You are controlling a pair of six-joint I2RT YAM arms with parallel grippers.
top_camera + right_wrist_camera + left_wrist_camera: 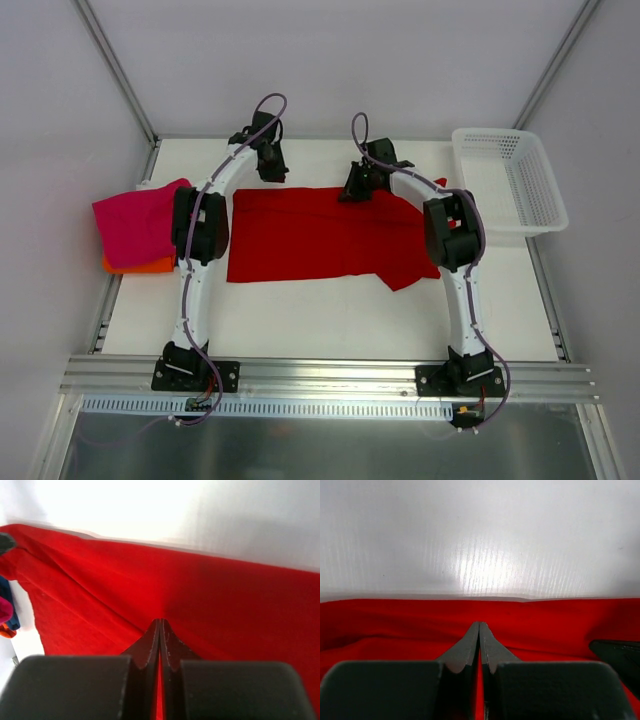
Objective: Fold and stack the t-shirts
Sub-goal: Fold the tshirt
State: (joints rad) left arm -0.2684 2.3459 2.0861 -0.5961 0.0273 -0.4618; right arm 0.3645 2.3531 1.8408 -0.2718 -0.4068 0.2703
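Red t-shirt (310, 235) spread flat mid-table. Left gripper (479, 625) and right gripper (160, 622) shut and empty just above its far hem, likely for fold toward near edge. Folded magenta shirt (135, 225) at left edge.

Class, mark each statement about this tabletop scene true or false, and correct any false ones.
1. The red t-shirt lies spread on the table between the two arms. True.
2. The white basket holds a folded shirt. False: no shirt shows in it.
3. The left gripper and the right gripper are both shut and empty just above the red t-shirt's far edge. True.
4. The magenta shirt lies under the orange shirt. False: the magenta one lies on top.
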